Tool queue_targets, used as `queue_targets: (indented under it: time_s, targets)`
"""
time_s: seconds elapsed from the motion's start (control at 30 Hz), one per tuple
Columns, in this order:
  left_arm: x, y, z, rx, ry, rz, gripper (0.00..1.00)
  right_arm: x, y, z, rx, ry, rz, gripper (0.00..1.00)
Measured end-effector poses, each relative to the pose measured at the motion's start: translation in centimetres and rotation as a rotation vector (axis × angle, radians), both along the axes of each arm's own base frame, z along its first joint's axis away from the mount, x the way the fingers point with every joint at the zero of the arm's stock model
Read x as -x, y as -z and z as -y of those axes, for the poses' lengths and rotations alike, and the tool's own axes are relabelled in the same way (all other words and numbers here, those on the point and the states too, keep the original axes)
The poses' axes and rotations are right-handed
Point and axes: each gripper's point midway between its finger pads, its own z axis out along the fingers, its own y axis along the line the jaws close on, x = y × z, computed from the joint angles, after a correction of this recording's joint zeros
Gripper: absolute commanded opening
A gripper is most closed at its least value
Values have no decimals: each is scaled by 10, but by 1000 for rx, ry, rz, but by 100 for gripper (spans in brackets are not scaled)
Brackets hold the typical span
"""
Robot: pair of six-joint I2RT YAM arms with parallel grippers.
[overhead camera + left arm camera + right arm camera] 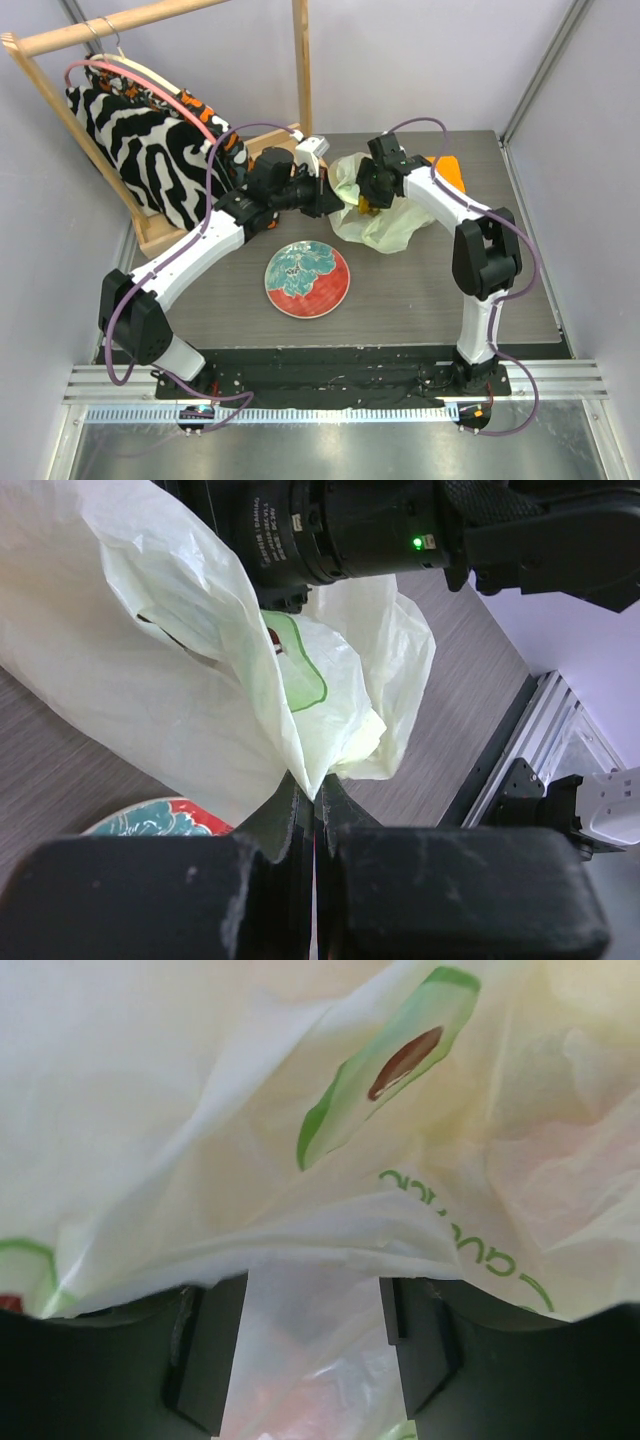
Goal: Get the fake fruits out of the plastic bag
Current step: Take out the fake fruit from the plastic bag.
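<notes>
The pale yellow-green plastic bag (385, 212) lies crumpled at the table's centre-back. My left gripper (332, 200) is shut on a pinch of the bag's edge (316, 770) at its left side. My right gripper (366, 190) is open and pushed down into the bag from above; bag film (320, 1160) fills its wrist view and drapes over both fingers (210, 1350). Only a small dark orange patch of fake fruit (366, 209) shows beside the right gripper, and faint pinkish-orange shapes show through the film (300, 1400).
A red and teal plate (307, 279) lies in front of the bag. An orange cloth (447, 168) lies behind the right arm. A wooden rack with a zebra-print garment (150, 140) stands at the back left.
</notes>
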Motion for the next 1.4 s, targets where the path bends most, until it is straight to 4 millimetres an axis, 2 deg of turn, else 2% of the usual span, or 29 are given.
queue_targets:
  time_s: [0.1, 0.27, 0.37, 0.43, 0.47, 0.53, 0.57, 0.7, 0.8, 0.93, 1.07, 1.2, 1.3, 1.4]
  targets:
    - [0, 0, 0, -1, 0, 0, 0, -6, 7, 2, 13, 38, -10, 59]
    - [-2, 3, 1, -7, 0, -5, 0, -4, 37, 5, 41, 65, -78, 53]
    - [-2, 6, 1, -15, 0, -10, 0, -3, 48, 7, 54, 80, -100, 49]
    - [-2, 8, 1, -18, 1, -12, 0, -3, 49, 9, 61, 86, -100, 41]
    - [-3, 8, 1, -19, 1, -11, 0, -4, 49, 9, 65, 87, -99, 32]
    - [-3, 8, 1, -20, 2, -11, 0, -6, 49, 13, 79, 86, -90, 23]
    - [-3, 8, 1, -19, 2, -10, 0, -7, 50, 16, 89, 85, -87, 14]
    - [-3, 7, 1, -24, 5, -1, 0, -10, 50, 26, 111, 62, -76, 3]
    - [-6, 6, 1, -31, 6, 15, 0, -7, 46, 33, 119, 30, -70, 1]
    - [-17, 3, 7, -42, 10, 45, 0, 13, 20, 42, 108, -23, -56, 1]
    - [-43, 2, 11, -83, -32, 90, 0, 35, -27, 49, 93, -95, 15, 1]
    - [-71, -13, 10, -94, -87, 140, 0, 57, -65, 55, 114, -213, 87, 1]
    - [-92, -34, 8, -79, -127, 190, 0, 76, -75, 64, 158, -291, 112, 1]
    - [-102, -53, 5, -65, -156, 235, 0, 95, -73, 77, 220, -350, 114, 1]
